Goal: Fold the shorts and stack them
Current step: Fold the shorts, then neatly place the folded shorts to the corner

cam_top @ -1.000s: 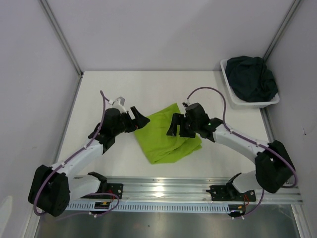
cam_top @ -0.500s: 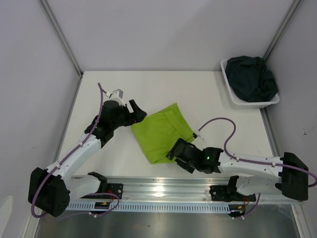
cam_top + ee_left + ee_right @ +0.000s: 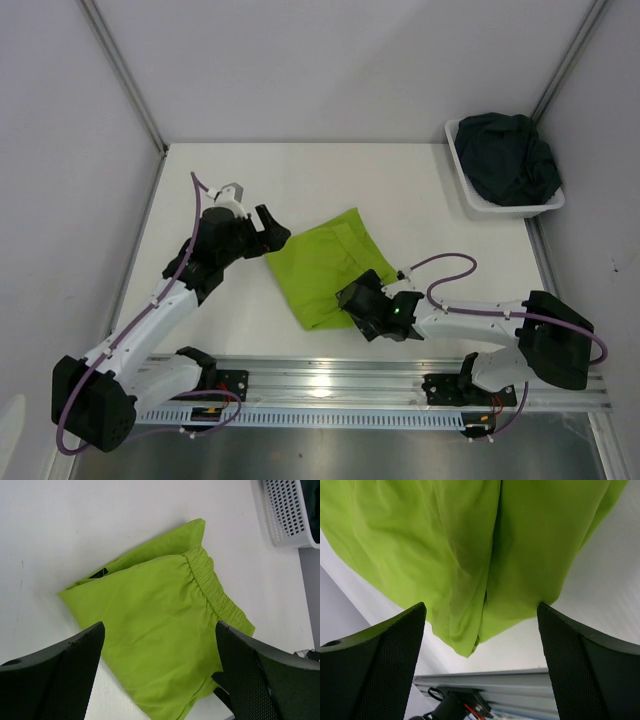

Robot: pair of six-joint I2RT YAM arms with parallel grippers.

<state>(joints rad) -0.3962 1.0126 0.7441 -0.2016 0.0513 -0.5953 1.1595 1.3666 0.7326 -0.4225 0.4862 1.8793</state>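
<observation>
The lime green shorts (image 3: 325, 268) lie folded flat in the middle of the table, waistband toward the right. The dark navy-teal shorts (image 3: 508, 158) are bunched in the white basket (image 3: 462, 177) at the back right. My left gripper (image 3: 277, 227) hovers open at the green shorts' left corner, nothing between its fingers; its wrist view shows the green shorts (image 3: 160, 630) spread below. My right gripper (image 3: 352, 303) stands open at the shorts' near right edge, holding nothing; its wrist view shows the green shorts' hem (image 3: 485, 560) just ahead.
The metal rail (image 3: 330, 385) that carries both arm bases runs along the table's near edge. Grey walls close in the left, back and right sides. The basket's mesh side (image 3: 287, 515) shows at the top right of the left wrist view.
The right gripper let go on top of the green shorts, opened wider and swung down to their near right edge. The left gripper drew back slightly to the left. The shorts now lie flatter.
</observation>
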